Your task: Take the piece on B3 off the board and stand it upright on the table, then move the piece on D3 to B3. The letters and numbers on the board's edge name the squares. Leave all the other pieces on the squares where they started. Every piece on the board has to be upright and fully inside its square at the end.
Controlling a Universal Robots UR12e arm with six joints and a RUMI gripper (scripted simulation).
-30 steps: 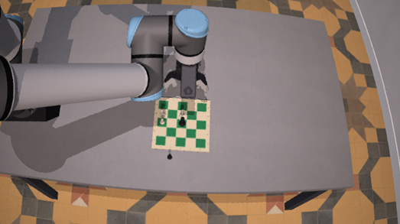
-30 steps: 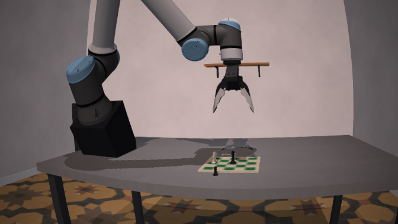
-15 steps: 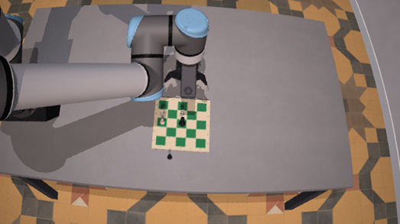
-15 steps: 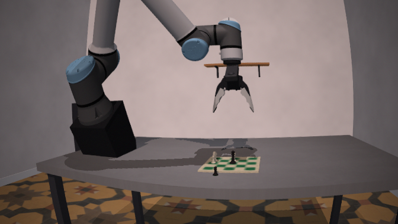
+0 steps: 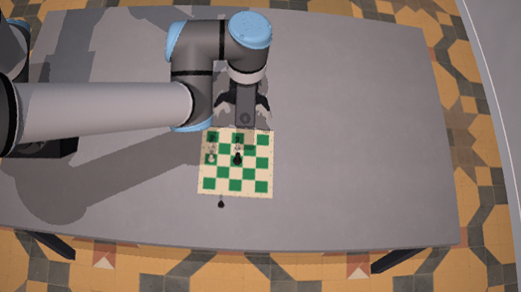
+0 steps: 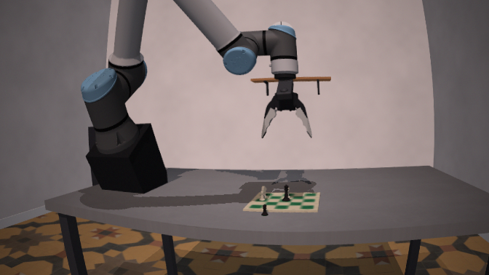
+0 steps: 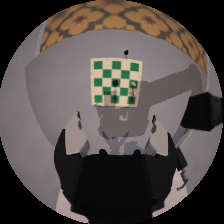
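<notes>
A small green-and-cream chessboard [image 5: 239,166] lies on the grey table; it also shows in the side view [image 6: 283,202] and in the wrist view [image 7: 115,81]. A black piece [image 5: 237,157] [image 6: 286,193] stands upright near the board's middle. A white piece [image 5: 210,158] [image 6: 263,193] stands upright at the board's left edge. A small black pawn [image 5: 220,204] [image 6: 265,210] stands upright on the table just off the board's near edge. My gripper [image 6: 286,125] is open and empty, high above the board's far edge.
The arm's black base [image 6: 125,160] stands at the table's far left. A small wooden shelf [image 6: 291,79] hangs on the back wall behind the gripper. The arm's shadow falls across the table's left part and the board's far rows.
</notes>
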